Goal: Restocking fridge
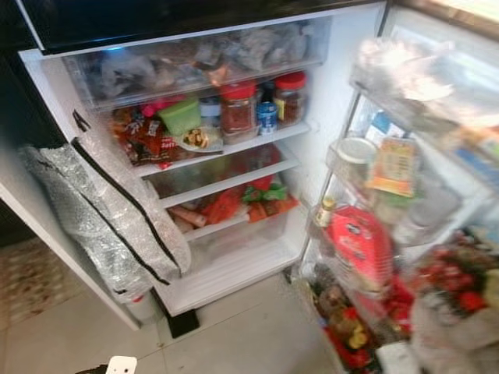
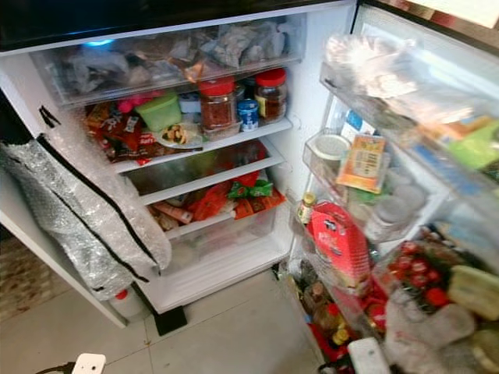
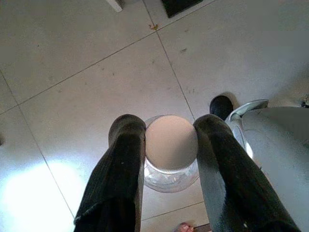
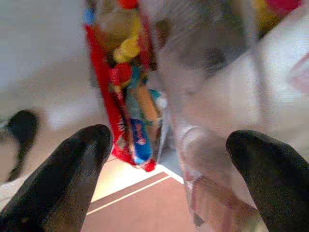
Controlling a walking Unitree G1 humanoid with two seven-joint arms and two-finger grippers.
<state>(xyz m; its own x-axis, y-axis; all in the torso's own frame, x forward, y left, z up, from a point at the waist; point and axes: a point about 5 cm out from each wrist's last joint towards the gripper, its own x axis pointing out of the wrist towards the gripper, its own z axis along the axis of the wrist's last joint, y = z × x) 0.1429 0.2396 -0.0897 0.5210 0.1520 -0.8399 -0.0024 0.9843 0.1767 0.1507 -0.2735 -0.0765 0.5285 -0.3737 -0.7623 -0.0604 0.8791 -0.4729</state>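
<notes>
My left gripper (image 3: 170, 129) is shut on a clear glass jar (image 3: 170, 180) with a tan lid (image 3: 171, 145), one black finger on each side, and holds it above the tiled floor. In the right wrist view my right gripper (image 4: 169, 140) stands open with its fingers wide apart. It is close to a blurred red snack packet (image 4: 126, 121) and a clear plastic door bin (image 4: 212, 96). The fridge (image 1: 234, 269) stands open ahead. Its shelves hold two red-lidded jars (image 1: 238, 109), a green tub (image 1: 181, 115) and snack packets (image 1: 140, 136).
The open fridge door on the right carries crowded bins, with a red packet (image 1: 360, 248) and tomatoes (image 2: 421, 273). A silver bubble-wrap bag (image 1: 101, 210) hangs on the fridge's left side. A white part of my left arm shows above the tiled floor (image 1: 249, 335).
</notes>
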